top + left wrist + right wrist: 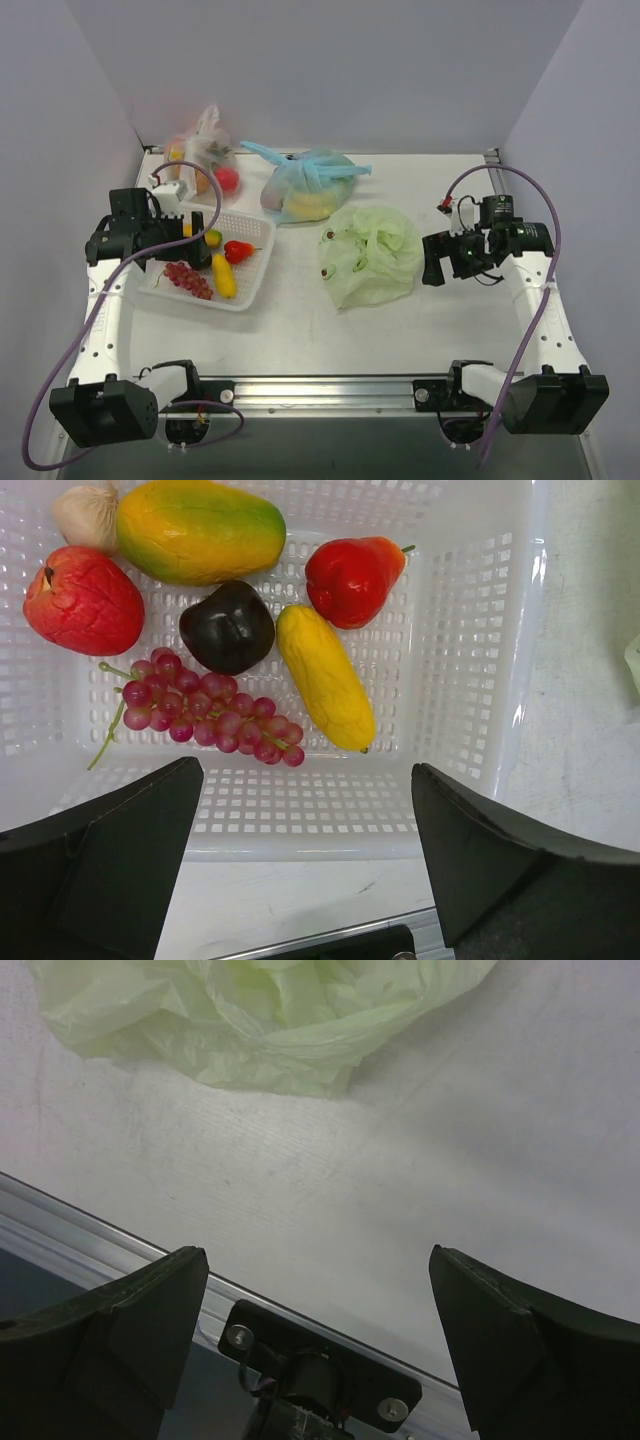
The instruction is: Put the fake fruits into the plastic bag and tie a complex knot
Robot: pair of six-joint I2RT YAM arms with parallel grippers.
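So, seeing left fingers (100, 865) spread wide, gripping nothing, hanging over the white basket (480, 630) on the left of the tabletop (300, 330). Spotting all the fake fruits (325, 675) sitting in there, grape bunch (210, 710) nearest the camera. Finding right fingers (520, 1340) just as wide and empty, parked just right of the pale green plastic bag (370, 255), crumpled mid-tabletop.

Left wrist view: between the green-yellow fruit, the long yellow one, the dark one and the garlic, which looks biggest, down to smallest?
1. green-yellow fruit
2. long yellow fruit, not far behind
3. dark fruit
4. garlic, though the frame edge cuts part of it off
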